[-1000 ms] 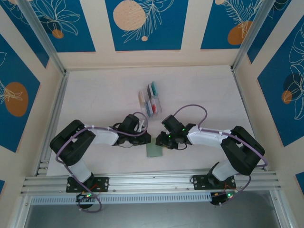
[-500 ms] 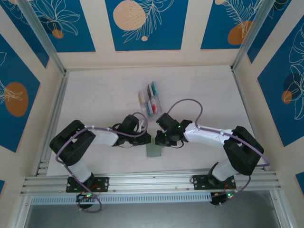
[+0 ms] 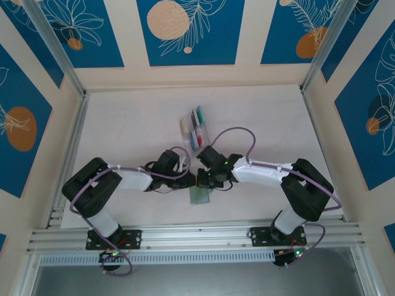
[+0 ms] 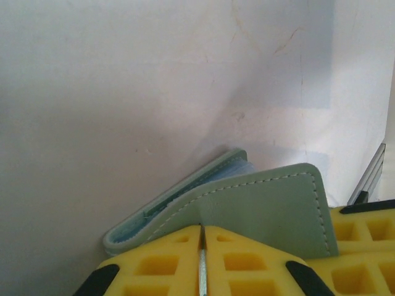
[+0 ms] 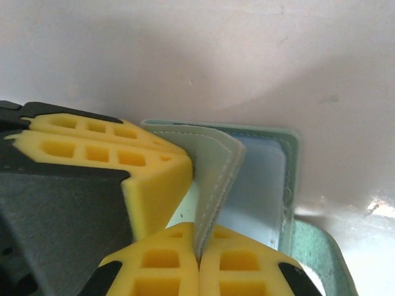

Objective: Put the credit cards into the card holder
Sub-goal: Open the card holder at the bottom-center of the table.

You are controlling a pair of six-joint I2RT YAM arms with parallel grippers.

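Observation:
The sage green card holder [image 3: 200, 196] lies on the table between the two arms, partly unfolded. In the left wrist view my left gripper [image 4: 202, 229] is shut on the edge of its raised cover flap [image 4: 271, 206]. My right gripper [image 5: 199, 258] is shut on the same flap [image 5: 216, 166] from the other side, and the left gripper's yellow fingers [image 5: 99, 151] show right beside it. The pale clear inner pocket [image 5: 259, 185] lies exposed. From above, both grippers [image 3: 190, 180] [image 3: 203, 180] meet over the holder's far edge. The credit cards [image 3: 196, 126] stand further back.
The cards sit in a clear plastic rack [image 3: 187, 118] a short way beyond the grippers. Aluminium rails [image 3: 68, 148] border the table left and right, and the patterned walls close it in. Both arms' purple cables arch over the grippers.
My right gripper has moved left to the card holder and closed on its flap. The left gripper has stayed on the flap almost unmoved.

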